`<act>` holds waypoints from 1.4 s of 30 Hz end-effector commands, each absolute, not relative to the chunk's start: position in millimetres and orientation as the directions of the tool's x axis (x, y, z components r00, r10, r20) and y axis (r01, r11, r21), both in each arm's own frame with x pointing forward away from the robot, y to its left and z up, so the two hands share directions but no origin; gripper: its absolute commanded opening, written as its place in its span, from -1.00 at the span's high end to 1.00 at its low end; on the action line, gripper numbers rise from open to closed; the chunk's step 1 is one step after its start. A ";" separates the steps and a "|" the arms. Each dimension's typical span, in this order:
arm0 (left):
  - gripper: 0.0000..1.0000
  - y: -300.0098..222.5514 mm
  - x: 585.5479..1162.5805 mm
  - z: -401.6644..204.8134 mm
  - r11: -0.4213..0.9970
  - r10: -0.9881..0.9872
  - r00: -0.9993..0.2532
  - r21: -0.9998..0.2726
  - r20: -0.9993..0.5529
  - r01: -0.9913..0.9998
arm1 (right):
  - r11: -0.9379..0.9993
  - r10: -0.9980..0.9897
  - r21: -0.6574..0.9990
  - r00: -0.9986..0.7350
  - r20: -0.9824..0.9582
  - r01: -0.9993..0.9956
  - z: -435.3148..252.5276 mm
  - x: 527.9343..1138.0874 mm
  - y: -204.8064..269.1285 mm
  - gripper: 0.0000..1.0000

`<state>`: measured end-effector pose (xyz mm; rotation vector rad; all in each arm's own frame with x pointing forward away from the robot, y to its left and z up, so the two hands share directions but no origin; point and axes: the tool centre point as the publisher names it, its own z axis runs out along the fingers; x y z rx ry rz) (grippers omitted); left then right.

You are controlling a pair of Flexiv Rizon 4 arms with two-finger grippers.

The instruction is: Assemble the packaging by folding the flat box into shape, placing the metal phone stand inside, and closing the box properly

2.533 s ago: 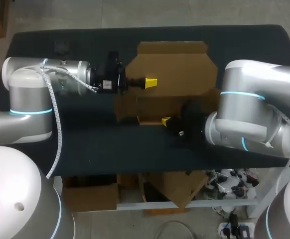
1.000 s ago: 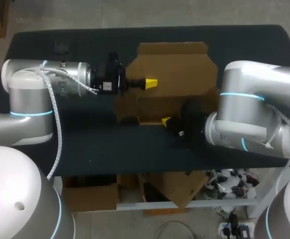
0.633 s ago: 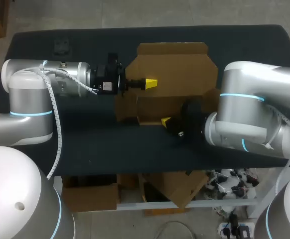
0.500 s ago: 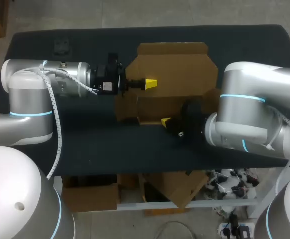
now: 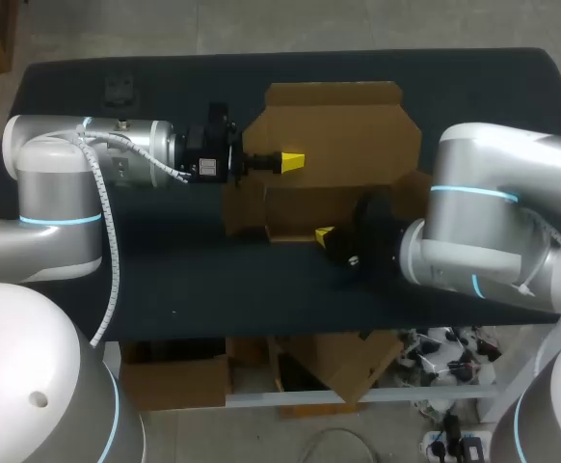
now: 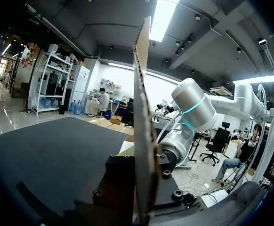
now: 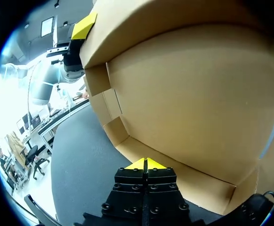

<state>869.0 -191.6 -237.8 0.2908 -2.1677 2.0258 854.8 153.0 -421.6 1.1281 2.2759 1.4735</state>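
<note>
My left jaws pinched the probably light, easily creased box (image 5: 343, 125) at its 9 o'clock flap; right jaws closed, empty.

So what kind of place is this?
Probably a robot lab or workshop. A left silver robot arm and a right silver robot arm reach over a black-topped table, with a partly folded brown cardboard box between them.
</note>
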 end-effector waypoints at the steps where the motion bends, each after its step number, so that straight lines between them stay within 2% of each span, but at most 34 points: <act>1: 1.00 -192.1 868.0 -241.6 0.062 -0.034 -0.968 -0.967 0.247 -0.249 | 0.201 0.699 0.854 -0.681 0.217 0.479 -425.8 853.5 156.6 1.00; 42: 1.00 -189.8 869.3 -242.7 0.070 -0.023 -0.968 -0.966 0.249 -0.250 | 0.209 0.706 0.849 -0.676 0.213 0.486 -430.0 861.2 161.1 1.00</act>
